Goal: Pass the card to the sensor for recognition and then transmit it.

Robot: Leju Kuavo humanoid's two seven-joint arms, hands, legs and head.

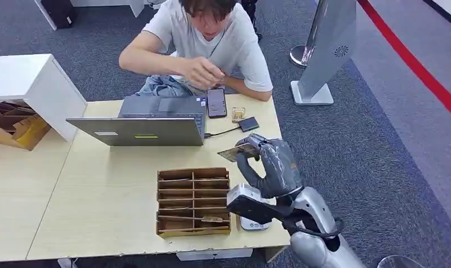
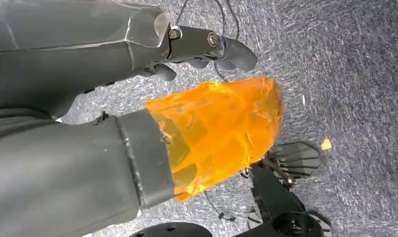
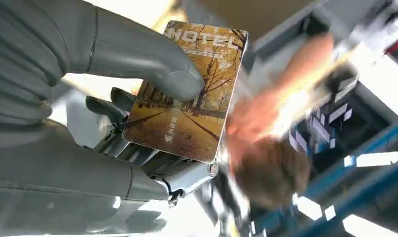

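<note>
Right fingers [image 3: 137, 64]: a card is pinched between the thick grey thumb and the darker fingers behind it.
Card [image 3: 187, 89]: an autumn avenue of trees is printed on it, with "HOTEL" lettered along one edge; in the head view it [image 1: 238, 151] is held flat above the tabletop, just short of the small black sensor.
Right hand [image 1: 270, 162]: it is raised over the right part of the tabletop, beside the wooden organiser.
Sensor [image 1: 248, 124]: it lies near the far edge of the tabletop, joined by a cable to the laptop.
Wooden organiser [image 1: 193, 201]: its slotted compartments are set near the front edge; thin cards are seen lying in some of them.
Laptop [image 1: 147, 123]: it is opened away from the robot.
Phone [image 1: 216, 103]: it is laid beside the laptop, under the hand of a seated person [image 1: 200, 44].
Tabletop [image 1: 100, 190]: light wood.
Left hand [image 2: 137, 123]: it hangs over grey carpet; the fingers [image 2: 221, 49] are held out, only slightly bent, with nothing grasped, and one part is wrapped in orange film.
</note>
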